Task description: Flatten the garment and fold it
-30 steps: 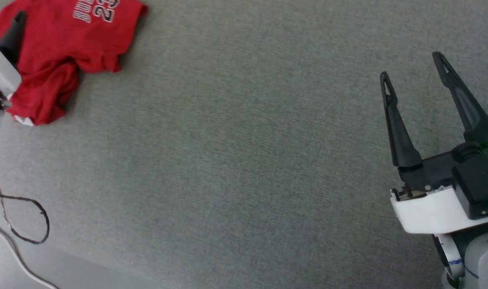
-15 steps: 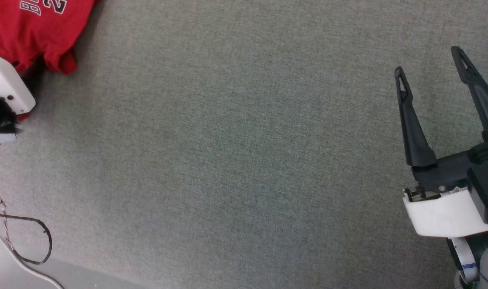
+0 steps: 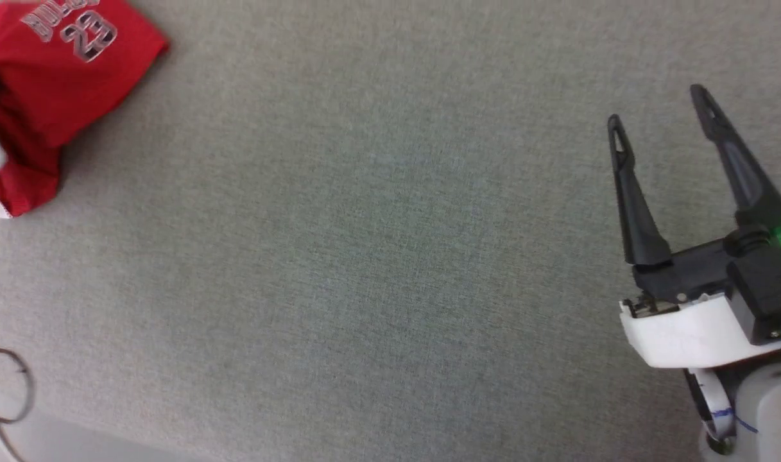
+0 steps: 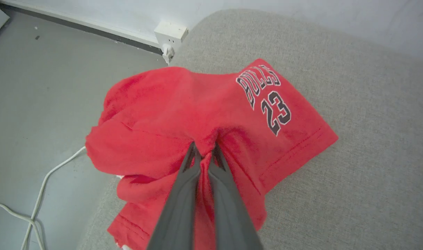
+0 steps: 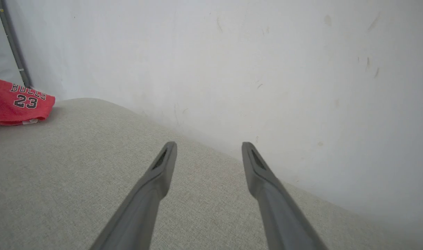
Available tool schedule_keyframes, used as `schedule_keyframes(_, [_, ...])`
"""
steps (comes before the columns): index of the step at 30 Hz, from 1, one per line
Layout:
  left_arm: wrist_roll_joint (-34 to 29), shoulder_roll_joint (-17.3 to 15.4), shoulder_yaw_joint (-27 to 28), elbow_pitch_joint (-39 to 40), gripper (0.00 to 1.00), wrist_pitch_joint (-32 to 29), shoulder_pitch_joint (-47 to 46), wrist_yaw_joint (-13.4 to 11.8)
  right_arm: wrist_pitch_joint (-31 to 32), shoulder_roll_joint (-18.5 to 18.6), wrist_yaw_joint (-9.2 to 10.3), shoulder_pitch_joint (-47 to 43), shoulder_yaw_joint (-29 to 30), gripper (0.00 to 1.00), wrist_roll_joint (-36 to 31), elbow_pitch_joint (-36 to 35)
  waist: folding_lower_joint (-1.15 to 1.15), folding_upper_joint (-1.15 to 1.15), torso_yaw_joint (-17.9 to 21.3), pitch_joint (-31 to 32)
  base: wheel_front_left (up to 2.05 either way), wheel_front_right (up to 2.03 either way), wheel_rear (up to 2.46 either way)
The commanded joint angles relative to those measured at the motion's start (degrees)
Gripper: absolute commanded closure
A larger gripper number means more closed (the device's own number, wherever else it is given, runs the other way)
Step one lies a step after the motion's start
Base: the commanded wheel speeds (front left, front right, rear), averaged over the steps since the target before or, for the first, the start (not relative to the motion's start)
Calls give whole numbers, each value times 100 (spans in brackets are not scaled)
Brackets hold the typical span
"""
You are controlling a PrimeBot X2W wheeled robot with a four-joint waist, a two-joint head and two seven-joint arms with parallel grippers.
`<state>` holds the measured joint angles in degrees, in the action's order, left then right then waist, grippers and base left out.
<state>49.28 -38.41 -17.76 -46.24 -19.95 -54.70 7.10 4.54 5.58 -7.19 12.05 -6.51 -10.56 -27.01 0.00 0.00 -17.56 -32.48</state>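
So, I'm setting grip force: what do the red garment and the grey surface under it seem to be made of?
The garment: soft knit cloth, probably cotton jersey or fleece, matte and slightly fuzzy; it bunches into rounded folds where the left gripper pinches it. The surface: woven upholstery-like fabric, matte grey, fine visible weave, edge rounded as if padded.

The red shorts (image 4: 155, 114) lie crumpled at the grey cushion's (image 4: 354, 194) edge, partly reaching past it. Their black lettering (BULLS 23, white-outlined) faces up.
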Motion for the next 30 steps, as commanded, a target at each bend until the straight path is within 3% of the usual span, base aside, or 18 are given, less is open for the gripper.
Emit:
schedule_keyframes(1, [-69,-202,-54,156,100,76,-147,38,-164,-73,-30,-34,15,0,94,147,0,0,159,483,0,0,0])
schedule_keyframes(14, [-184,-680,-156,1348,100,-299,-670,-5,-1029,-266,-30,-382,191,0,752,1061,0,0,697,1957,0,0,0])
schedule_keyframes(20, [-48,-452,-307,2215,100,-795,-945,-66,-1263,-268,-30,-642,405,0,1108,1259,0,0,998,2493,0,0,0])
schedule_keyframes(30, [81,320,-719,3176,100,-1243,-1223,-284,-1473,-269,-30,-770,591,0,1370,1365,0,0,1511,2715,0,0,0])
